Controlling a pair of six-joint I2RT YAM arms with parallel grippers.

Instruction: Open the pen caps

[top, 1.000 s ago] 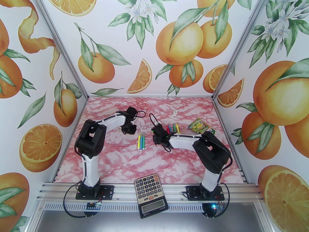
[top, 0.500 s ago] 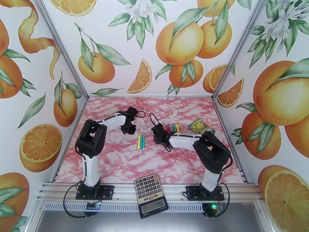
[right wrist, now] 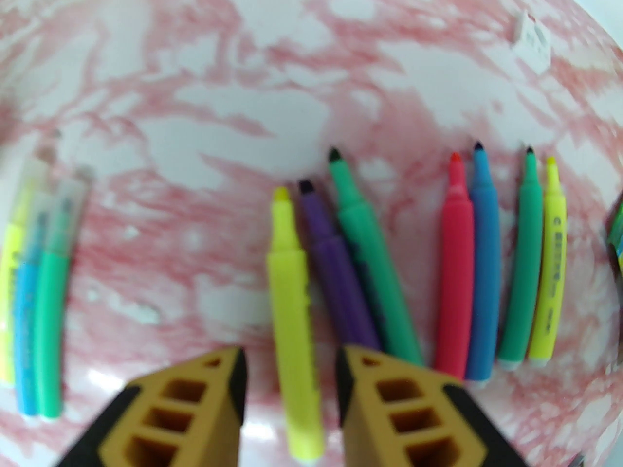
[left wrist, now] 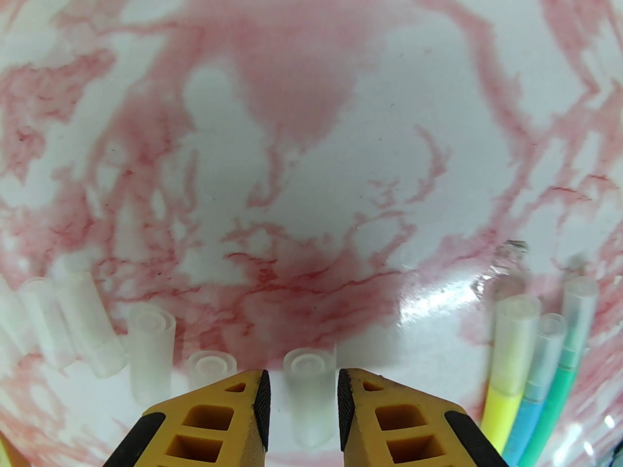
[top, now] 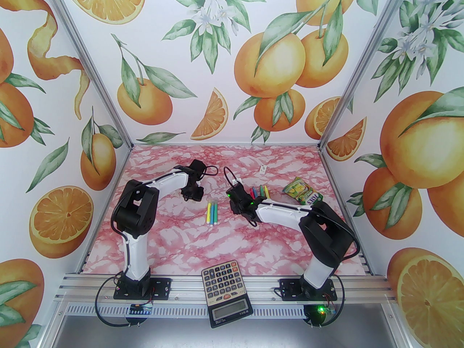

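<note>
The pen caps are clear plastic tubes. One loose cap (left wrist: 309,397) lies between the fingers of my left gripper (left wrist: 301,382), which is open with a gap at the cap's left side. Several more loose caps (left wrist: 150,353) lie to its left. Three pens (top: 212,212), yellow, blue and green, lie side by side with their caps (left wrist: 517,326) on. My right gripper (right wrist: 289,358) is open around an uncapped yellow pen (right wrist: 292,309) lying on the table. Beside it lie purple, green, red (right wrist: 455,270), blue, green and yellow pens, all with bare tips. Both grippers, left (top: 192,193) and right (top: 252,193), are low over the table.
A green-yellow snack pouch (top: 301,191) lies right of the uncapped pens, close to the right arm's elbow. A small white tag (top: 262,168) lies farther back. A calculator (top: 226,292) rests on the front rail between the arm bases. The pink marbled table (top: 188,241) is bare in front.
The right arm's elbow has swung out to the right, uncovering more of the snack pouch, and its gripper has shifted slightly over the uncapped pens. The left arm has barely moved.
</note>
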